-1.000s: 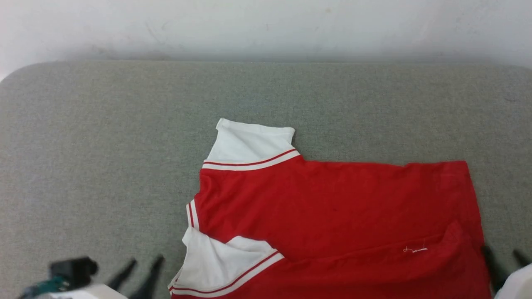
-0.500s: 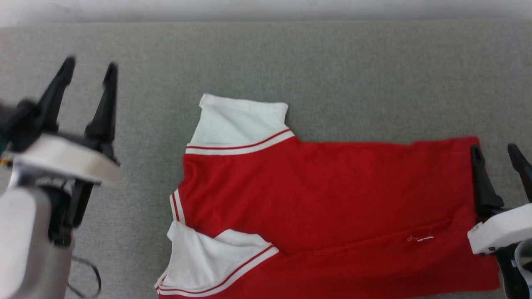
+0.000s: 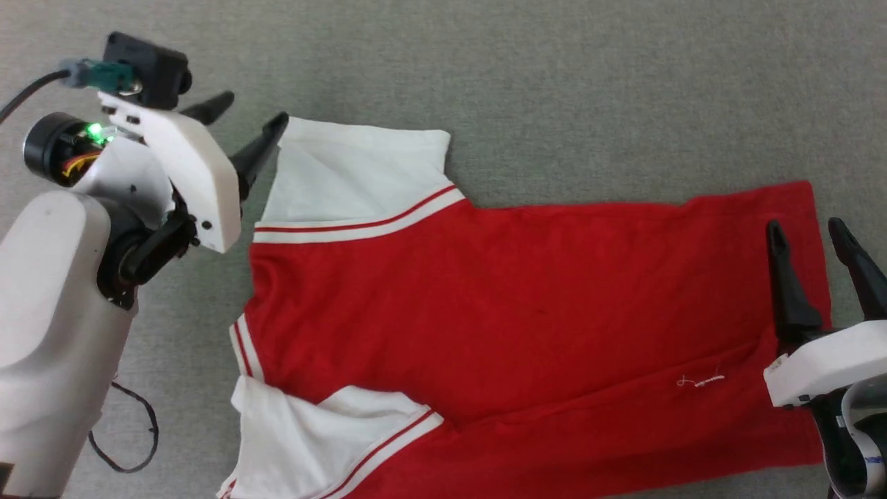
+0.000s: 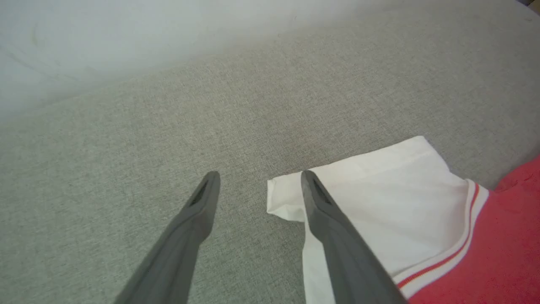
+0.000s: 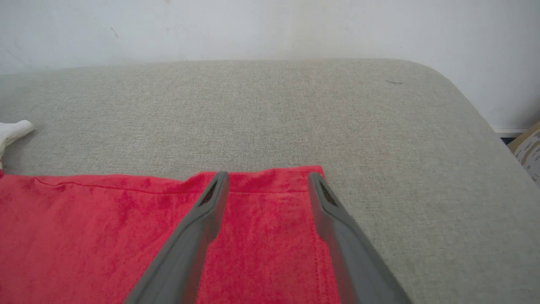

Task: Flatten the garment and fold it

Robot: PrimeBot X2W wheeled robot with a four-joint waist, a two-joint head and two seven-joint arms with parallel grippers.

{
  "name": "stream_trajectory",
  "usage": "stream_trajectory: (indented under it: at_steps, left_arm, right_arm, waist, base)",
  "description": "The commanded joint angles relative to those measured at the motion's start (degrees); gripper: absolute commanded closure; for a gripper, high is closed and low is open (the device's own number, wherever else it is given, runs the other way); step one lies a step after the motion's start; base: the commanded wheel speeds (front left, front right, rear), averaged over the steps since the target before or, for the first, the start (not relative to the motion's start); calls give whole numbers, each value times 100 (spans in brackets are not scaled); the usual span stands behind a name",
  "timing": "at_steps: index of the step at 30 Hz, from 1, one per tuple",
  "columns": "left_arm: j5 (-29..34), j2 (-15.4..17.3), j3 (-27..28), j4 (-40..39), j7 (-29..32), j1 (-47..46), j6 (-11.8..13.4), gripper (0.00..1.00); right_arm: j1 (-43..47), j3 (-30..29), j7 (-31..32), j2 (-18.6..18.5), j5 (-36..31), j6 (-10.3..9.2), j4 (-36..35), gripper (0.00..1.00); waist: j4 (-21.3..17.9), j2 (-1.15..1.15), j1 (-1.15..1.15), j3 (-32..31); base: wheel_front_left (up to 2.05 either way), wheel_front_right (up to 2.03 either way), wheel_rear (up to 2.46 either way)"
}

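- Grey woven cloth covers the bench [image 3: 554,83], which has rounded corners and backs onto a plain white wall [image 5: 253,25].
- On it the garment [image 3: 520,319] lies plain red side up, with the neck end to my left and the hem [image 3: 807,277] to my right.
- Its far sleeve [image 3: 353,173], white with red-and-white trim, sticks out flat past the far edge.
- Its near sleeve [image 3: 305,436] is turned in over the red body, and a long crease runs along the near side, so I judge that side already folded in.
- My left gripper [image 3: 253,108] sits at the outer corner of the far sleeve with its fingers [image 4: 198,211] spread apart and nothing between them.
- In the left wrist view, one finger crosses the sleeve's edge and the other is over bare bench; I cannot tell whether either touches the cloth.
- My right gripper [image 3: 805,224] hangs over the far corner of the hem, its fingers [image 5: 202,219] spread wide and empty, their tips at the red edge.
- I read the step in hand as lining up both grippers on the far edge for the second lengthwise fold.
- The next move, as I judge it, calls for lowering both grippers, pinching the sleeve corner and the hem corner, and carrying the far edge evenly towards me.
- Each pinch should take both layers of the cloth, or the shirt may skew.
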Motion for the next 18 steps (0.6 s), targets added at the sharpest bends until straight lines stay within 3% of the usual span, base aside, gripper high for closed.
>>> stream_trajectory:
  at_steps: [1, 10, 11, 13, 18]
  left_arm:
    - [-114, 85, -86, 62, 137, -126, -36, 0]
    - [-764, 309, -413, 405, 1061, -238, -37, 0]
    - [-802, 309, -439, 435, 1101, -221, -37, 16]
    - [-916, 313, -570, 416, 1205, -174, -38, 100]
    - [-1161, 386, -746, 241, 1035, -129, -38, 100]
  right_arm:
    - [-110, 13, -13, -2, -21, -4, 8, 0]
    - [-150, 13, -1, -2, -16, -4, 26, 0]
    - [-156, 14, 1, -2, -17, -4, 29, 0]
    - [-188, 36, 22, -2, -58, -4, 21, 0]
    - [-472, 191, 174, -2, -348, -4, -150, 0]
  waist:
    - [-173, 0, -2, 177]
    - [-331, 0, -2, 333]
    - [-338, 0, -2, 338]
    - [-341, 0, -2, 334]
    - [-281, 0, -2, 221]
  base:
    - [0, 0, 0]
    - [0, 0, 0]
    - [0, 0, 0]
    - [0, 0, 0]
    - [0, 0, 0]
